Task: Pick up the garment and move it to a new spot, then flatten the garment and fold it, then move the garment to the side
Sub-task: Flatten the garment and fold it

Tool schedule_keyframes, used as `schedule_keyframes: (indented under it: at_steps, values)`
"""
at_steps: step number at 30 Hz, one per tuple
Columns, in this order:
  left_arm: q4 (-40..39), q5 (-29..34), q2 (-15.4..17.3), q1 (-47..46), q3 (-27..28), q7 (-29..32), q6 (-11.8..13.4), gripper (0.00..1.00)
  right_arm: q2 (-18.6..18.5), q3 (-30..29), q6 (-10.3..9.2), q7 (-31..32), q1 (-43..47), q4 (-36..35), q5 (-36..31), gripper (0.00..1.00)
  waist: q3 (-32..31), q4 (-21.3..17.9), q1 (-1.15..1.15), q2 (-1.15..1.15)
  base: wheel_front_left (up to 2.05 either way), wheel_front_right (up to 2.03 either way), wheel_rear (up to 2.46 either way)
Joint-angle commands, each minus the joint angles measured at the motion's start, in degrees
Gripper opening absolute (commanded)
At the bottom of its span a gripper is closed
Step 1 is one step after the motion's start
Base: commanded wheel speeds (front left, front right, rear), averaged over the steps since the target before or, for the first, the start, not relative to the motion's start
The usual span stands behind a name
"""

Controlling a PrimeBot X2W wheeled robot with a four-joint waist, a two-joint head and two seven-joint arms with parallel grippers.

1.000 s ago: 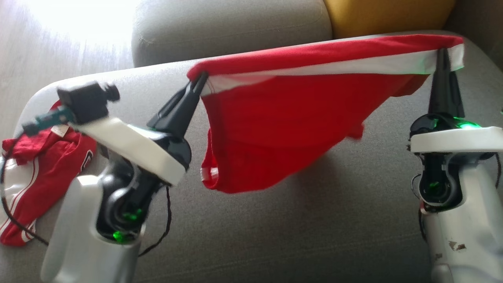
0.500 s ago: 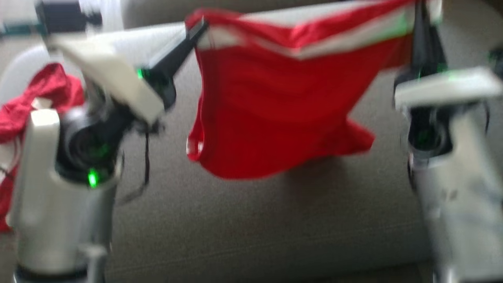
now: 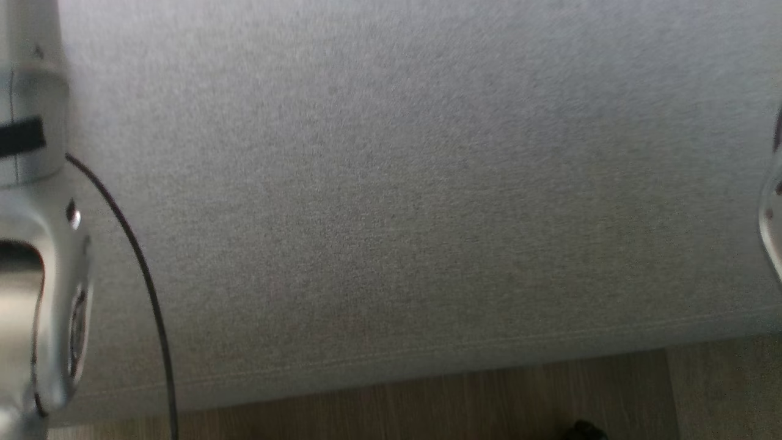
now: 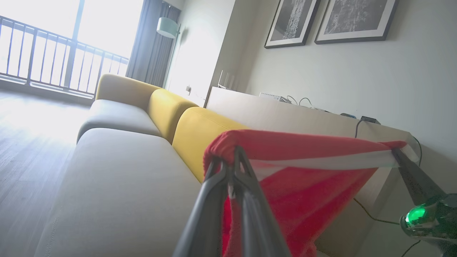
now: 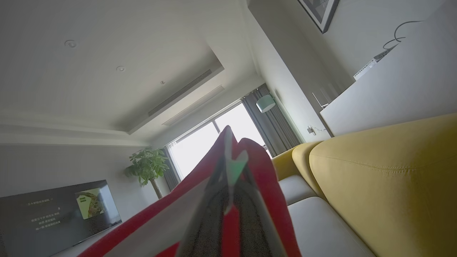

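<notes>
Closest to us, our left gripper (image 4: 234, 157) has its fingers pressed together on one top corner of the red garment (image 4: 307, 189), pinching the cloth. From there the top edge, with its white stripe, runs tight toward 3 o'clock in the left wrist view. There our right gripper (image 4: 395, 153) pinches the other corner, and the right wrist view shows those fingers squeezing red cloth too. The rest of the garment hangs in the air between the two. Looking down from the head, our pale left forearm (image 3: 36, 244) is at 9 o'clock with a black cable (image 3: 134, 256) beside it. The wood floor (image 3: 427, 397) is at 6 o'clock, and the grey sofa seat (image 3: 391, 183) spreads out past it. Farther back stand the yellow cushions (image 4: 200, 132). We think this is the carrying step, with flattening to come. Next, both hands should go down together, holding the top edge tight, so the cloth lands smooth on the seat.
</notes>
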Motion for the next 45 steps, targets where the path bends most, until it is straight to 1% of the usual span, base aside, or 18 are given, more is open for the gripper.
schedule_keyframes:
  at_steps: [1,3,5,6,9,12,16,19,21,25,26,31,34,36,39,45]
  values:
    - [1.2,2.1,1.7,-3.6,-0.6,-3.8,-0.9,0.0,0.9,-2.7,-0.01,-0.3,-0.7,-2.4,-1.4,0.0,5.0,1.4,-0.01,0.0,0.0,0.0,0.0]
    - [5.0,3.9,1.5,-5.7,-2.2,-7.9,-1.6,0.0,0.9,-4.9,-0.01,-0.3,-0.3,-2.3,-2.0,0.0,6.8,1.7,-0.01,0.0,0.0,0.0,0.0]
    - [8.5,5.9,1.3,-6.6,-4.6,-11.8,-2.0,0.0,0.9,-7.3,-0.01,-0.3,1.3,-0.9,-0.2,0.0,8.1,1.9,-0.01,0.0,0.0,0.0,0.0]
    - [10.1,6.4,0.9,-6.6,-5.8,-13.4,-2.1,0.0,0.9,-7.0,-0.01,-0.3,2.6,-0.2,0.6,0.0,8.7,2.0,-0.01,0.0,0.0,0.0,0.0]
    - [14.4,6.2,-0.4,-5.4,-9.2,-15.8,-2.3,0.0,0.9,-6.7,-0.01,-0.3,7.1,2.3,2.1,0.0,10.5,2.3,-0.01,0.0,0.0,0.0,0.0]
    - [17.3,6.5,0.0,-2.7,-15.4,-17.3,-2.4,0.0,0.9,-6.3,-0.01,-0.4,11.0,6.3,3.2,0.0,11.0,2.4,-0.01,0.0,0.0,0.0,0.0]
    - [20.2,3.7,1.7,1.7,-20.9,-18.4,-2.4,0.0,0.9,-2.9,-0.01,-0.4,14.5,11.6,5.1,0.0,9.9,2.1,-0.01,0.0,0.0,0.0,0.0]
    - [21.8,2.6,3.7,5.4,-24.6,-18.8,-2.4,0.0,0.9,1.0,-0.01,-0.4,17.0,14.0,6.9,0.0,7.6,1.7,-0.01,0.0,0.0,0.0,0.0]
    - [22.5,1.7,4.4,7.8,-26.5,-18.8,-2.4,0.0,0.9,2.1,-0.01,-0.4,18.3,15.4,7.7,0.0,6.1,1.6,-0.01,0.0,0.0,0.0,0.0]
    - [22.6,1.2,5.5,12.0,-31.5,-18.9,-2.4,0.0,0.9,5.2,-0.01,-0.4,20.3,19.3,7.1,0.0,3.0,1.7,-0.01,0.0,0.0,0.0,0.0]
    - [22.6,1.2,5.5,12.0,-31.5,-18.9,-2.4,0.0,0.9,5.2,-0.01,-0.4,20.3,19.3,7.1,0.0,3.0,1.7,-0.01,0.0,0.0,0.0,0.0]
    - [22.5,1.2,6.5,16.4,-36.9,-19.4,-2.4,0.0,0.9,6.2,-0.01,-0.4,21.5,25.7,4.6,0.0,0.1,1.8,-0.01,0.0,0.0,0.0,0.0]
    - [23.1,1.0,6.7,18.6,-37.8,-20.9,-2.4,0.0,0.9,7.3,-0.01,-0.4,22.0,28.5,4.1,0.0,-1.3,1.5,-0.01,0.0,0.0,0.0,0.0]
    - [23.4,1.6,6.5,20.0,-38.6,-21.6,-2.4,0.0,0.9,6.9,-0.01,-0.4,22.5,30.0,3.3,0.0,-2.2,1.3,-0.01,0.0,0.0,0.0,0.0]
    - [24.0,2.9,6.2,21.8,-39.9,-22.6,-1.8,0.0,0.9,6.0,-0.01,-0.4,23.6,31.2,2.2,0.0,-3.7,1.2,-0.01,0.0,0.0,0.0,0.0]
    - [24.7,3.5,5.5,25.2,-40.3,-23.8,-1.2,0.0,0.9,3.9,-0.01,-0.4,27.1,32.0,0.7,0.0,-6.9,0.9,-0.01,0.0,0.0,0.0,0.0]
